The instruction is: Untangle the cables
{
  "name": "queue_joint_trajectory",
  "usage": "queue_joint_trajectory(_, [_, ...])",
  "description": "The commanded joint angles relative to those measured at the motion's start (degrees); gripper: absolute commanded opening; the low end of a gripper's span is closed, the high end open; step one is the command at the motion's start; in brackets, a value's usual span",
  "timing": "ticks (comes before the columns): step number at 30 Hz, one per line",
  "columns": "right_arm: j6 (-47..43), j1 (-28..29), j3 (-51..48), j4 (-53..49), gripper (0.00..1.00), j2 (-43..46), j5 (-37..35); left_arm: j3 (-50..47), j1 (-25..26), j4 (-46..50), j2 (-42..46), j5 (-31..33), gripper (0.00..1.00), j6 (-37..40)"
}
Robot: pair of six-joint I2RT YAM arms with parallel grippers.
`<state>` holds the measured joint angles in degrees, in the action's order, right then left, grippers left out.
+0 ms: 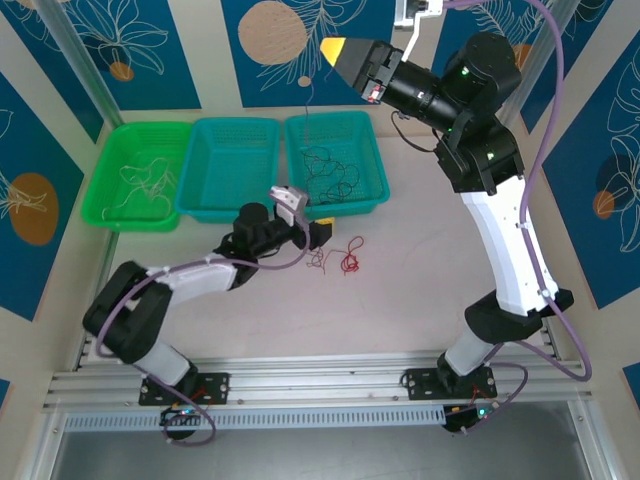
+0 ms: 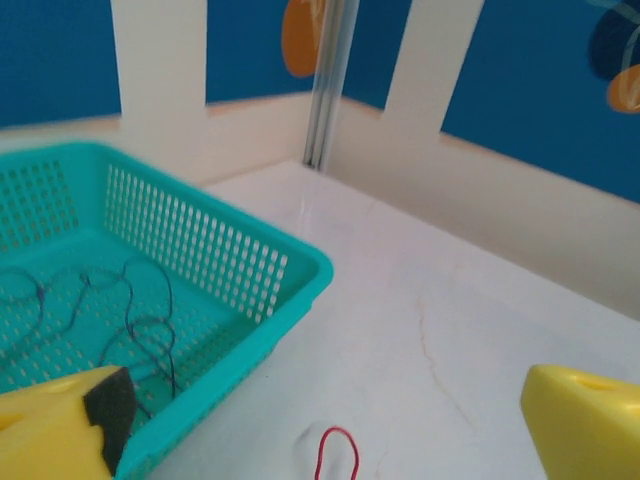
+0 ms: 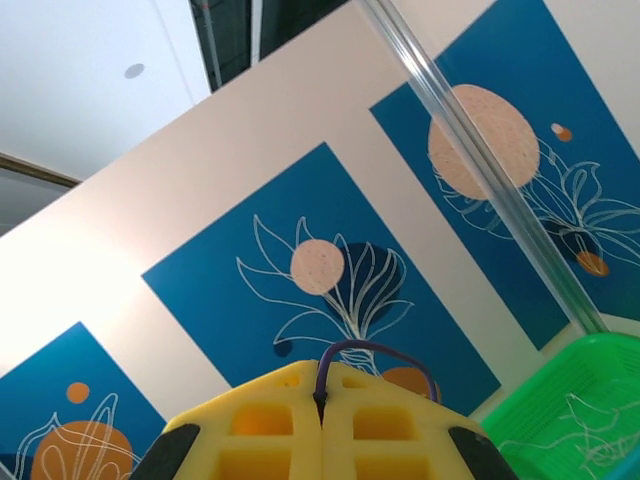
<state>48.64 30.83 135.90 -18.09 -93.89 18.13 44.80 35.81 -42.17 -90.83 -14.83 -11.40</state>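
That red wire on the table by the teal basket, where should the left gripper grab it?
Probably at the rounded loop of the red wire, from straight above: it seems to lie flat on the table, so a top-down pinch across one strand suits. The open left gripper frames that loop.

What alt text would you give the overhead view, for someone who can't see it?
Two robot arms work at a table: the right pincer, raised and shut, dangles a thin black cable over a teal basket of dark cables, while the open left pincer is beside red cables. A second teal basket and a green basket sit alongside.
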Motion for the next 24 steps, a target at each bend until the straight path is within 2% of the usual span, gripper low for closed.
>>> queue_joint_trajectory(1, [0.3,0.3,4.0,0.5,0.00,-0.4,-2.3,1.8,0.1,2.5,-3.9,4.3,0.79,-4.5])
queue_joint_trajectory(7, [0.9,-0.9,11.1,0.9,0.00,-2.5,-7.1,0.0,-0.4,11.8,-9.5,14.8,0.37,-11.5])
queue_joint_trajectory(8, [1.2,-1.3,12.1,1.3,0.00,-2.8,-7.7,-0.5,-1.0,13.1,-10.3,15.5,0.33,-12.6])
queue_joint_trajectory(10, [1.1,-2.1,13.9,2.0,0.00,-3.3,-9.3,-1.9,-2.0,13.8,-11.8,15.7,0.32,-15.2])
queue_joint_trajectory(13, [0.8,-3.6,16.0,3.6,0.00,-4.5,-11.6,-5.1,-3.4,11.9,-12.1,14.9,0.37,-17.4])
queue_joint_trajectory(17, [1.6,-6.1,18.9,4.1,0.00,-8.7,-12.6,-9.2,-4.1,8.5,-8.4,13.8,0.56,-16.7])
queue_joint_trajectory(21, [4.1,-9.4,20.2,7.6,0.00,-13.4,-12.2,-14.6,-4.2,6.5,-0.1,13.9,0.75,-15.2])
queue_joint_trajectory(24, [6.0,-11.2,22.9,9.5,0.00,-17.6,-13.0,-17.2,-4.2,9.1,8.2,14.4,0.82,-12.4])
